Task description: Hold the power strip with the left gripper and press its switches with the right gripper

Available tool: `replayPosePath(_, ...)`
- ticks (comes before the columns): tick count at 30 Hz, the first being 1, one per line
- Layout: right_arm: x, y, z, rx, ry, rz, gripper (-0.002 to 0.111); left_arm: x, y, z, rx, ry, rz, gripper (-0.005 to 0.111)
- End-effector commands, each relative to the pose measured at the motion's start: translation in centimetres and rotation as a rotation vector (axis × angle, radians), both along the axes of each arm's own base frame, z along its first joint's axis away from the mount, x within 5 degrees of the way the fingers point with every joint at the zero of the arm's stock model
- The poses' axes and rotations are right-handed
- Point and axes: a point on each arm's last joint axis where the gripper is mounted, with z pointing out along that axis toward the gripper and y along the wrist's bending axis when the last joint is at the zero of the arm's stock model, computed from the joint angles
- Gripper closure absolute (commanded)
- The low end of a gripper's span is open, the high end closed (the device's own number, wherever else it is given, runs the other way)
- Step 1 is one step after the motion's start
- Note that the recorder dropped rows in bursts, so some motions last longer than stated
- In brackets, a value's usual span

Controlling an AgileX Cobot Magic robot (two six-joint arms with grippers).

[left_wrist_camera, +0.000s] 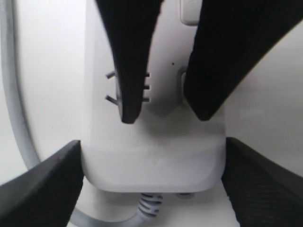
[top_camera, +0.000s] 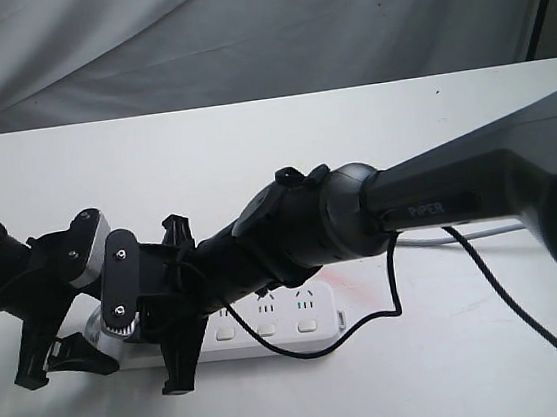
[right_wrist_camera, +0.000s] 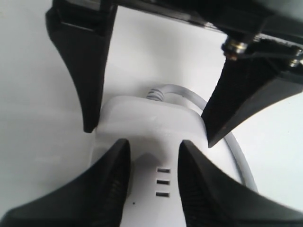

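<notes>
The white power strip (top_camera: 293, 336) lies flat on the white counter (top_camera: 252, 151), lengthwise across the near part of the exterior view. Its left half is hidden under both arms.

The left end effector (left_wrist_camera: 153, 144) straddles the strip's corded end across its width. One textured black pad sits against each long edge, so it appears clenched on the strip. The grey cord (left_wrist_camera: 14, 94) leaves that end and curves away beside one finger.

The right end effector (right_wrist_camera: 152, 144), on the arm lettered "PIPER" (top_camera: 439, 206), reaches across the middle and points down at the strip's top face just inside the left one's grip. Its fingers (left_wrist_camera: 130, 71) stand apart, holding nothing, with the tips at the first socket's slots. One tip covers the spot beside them, and I cannot tell whether it presses.

Three switches (top_camera: 309, 326) show on the uncovered right half, well clear of both end effectors.
</notes>
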Motion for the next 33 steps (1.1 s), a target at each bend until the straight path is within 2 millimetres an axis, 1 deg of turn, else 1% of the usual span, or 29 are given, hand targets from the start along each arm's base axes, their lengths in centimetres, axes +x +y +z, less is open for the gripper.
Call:
replayPosePath(1, -0.2, -0.4, -1.7, -0.067, -0.013, 0.026, 0.075, -0.2, -0.2, -0.1, -0.006, 0.010, -0.007, 0.040)
replayPosePath(10, -0.3, -0.5, -2.7, -0.081, 0.006, 0.028, 0.075, -0.2, -0.2, -0.1, -0.007, 0.009, -0.010, 0.040)
replayPosePath(24, -0.4, -0.6, -2.9, -0.098, -0.004, 0.046, 0.075, -0.2, -0.2, -0.1, -0.006, 0.010, -0.007, 0.040)
replayPosePath(29, -1.2, -1.6, -4.2, -0.146, 0.024, 0.030, 0.075, -0.2, -0.2, -0.1, -0.007, 0.009, -0.010, 0.040)
replayPosePath(31, -1.2, -1.5, -4.2, -0.143, 0.021, 0.030, 0.075, -0.2, -0.2, -0.1, -0.007, 0.009, -0.010, 0.040)
replayPosePath(33, -0.7, -1.1, -3.6, -0.123, 0.005, 0.023, 0.075, -0.2, -0.2, -0.1, -0.007, 0.009, -0.010, 0.040)
